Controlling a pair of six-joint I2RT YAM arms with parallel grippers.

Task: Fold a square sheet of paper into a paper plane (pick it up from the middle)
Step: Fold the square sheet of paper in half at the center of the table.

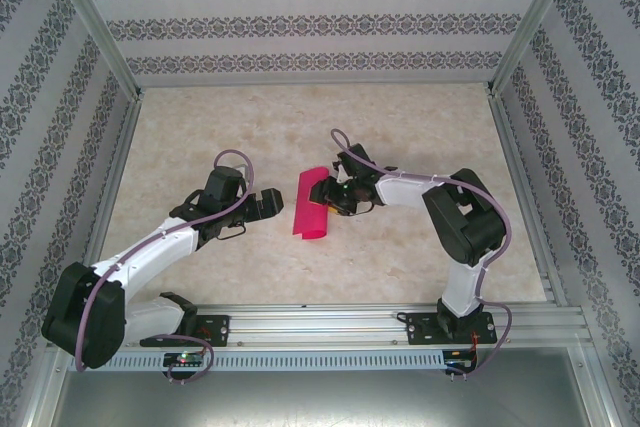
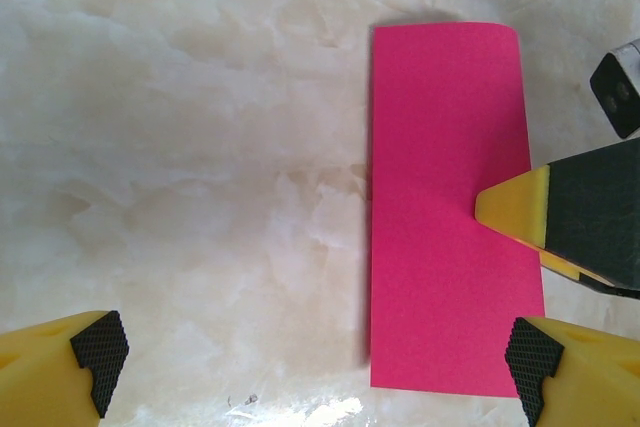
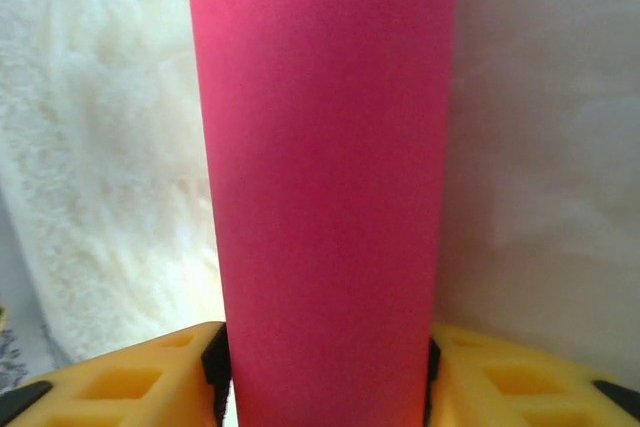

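We see the square sheet of paper [image 1: 311, 205] near the middle of the pale marbled table [image 1: 420, 267]. It lies between the two arms as a narrow magenta-pink rectangle whose long sides run away from the arm bases. The right gripper [image 1: 335, 197] reaches in from the right and meets the paper's right long edge about halfway along. In the left wrist view one of its yellow fingertips [image 2: 512, 209] lies on top of the pink surface, with the dark body of the finger behind it and a second finger partly showing just below. In the right wrist view the paper stands as a broad pink band between the two yellow fingers [image 3: 170, 372]. Its edges touch the black pads on both sides, but this pincer is half open and opening. That view is so close and soft that we cannot tell whether the paper is flat or bowed there. The left gripper [image 1: 274, 204] sits just to the left of the paper, apart from it in the overhead view, with its jaws spread wide and nothing between them. Its black ribbed pads [image 2: 98, 352] show at the bottom corners of the left wrist view, and the pad at the right of that view sits just beside the sheet's near corner. Patterned walls [image 1: 300, 17] and an aluminium frame [image 1: 380, 322] enclose the table.
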